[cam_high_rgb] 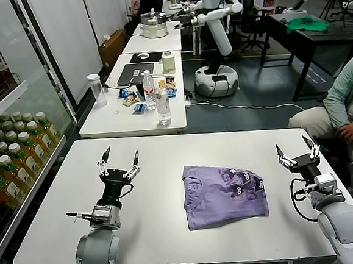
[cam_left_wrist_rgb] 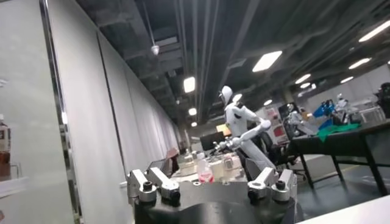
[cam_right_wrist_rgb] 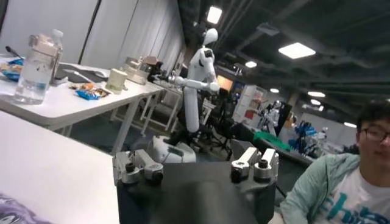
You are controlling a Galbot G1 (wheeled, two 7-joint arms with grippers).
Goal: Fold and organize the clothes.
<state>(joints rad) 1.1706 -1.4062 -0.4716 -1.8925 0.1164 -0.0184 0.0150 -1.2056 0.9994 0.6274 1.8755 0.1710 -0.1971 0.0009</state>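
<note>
A lavender T-shirt [cam_high_rgb: 225, 193] lies folded into a rough rectangle on the white table [cam_high_rgb: 160, 231], right of centre, with small dark purple figures showing on its upper right part. A corner of it shows in the right wrist view [cam_right_wrist_rgb: 13, 213]. My left gripper [cam_high_rgb: 121, 156] points forward over the table's left part, well left of the shirt, fingers spread and empty. My right gripper [cam_high_rgb: 296, 146] points forward near the table's right edge, right of the shirt, fingers spread and empty.
A second white table [cam_high_rgb: 132, 111] behind holds water bottles [cam_high_rgb: 163, 105], snacks and a laptop. A drinks shelf [cam_high_rgb: 12, 145] stands at the left. A seated person [cam_high_rgb: 346, 112] is close to the right arm. A white robot [cam_high_rgb: 216, 19] stands farther back.
</note>
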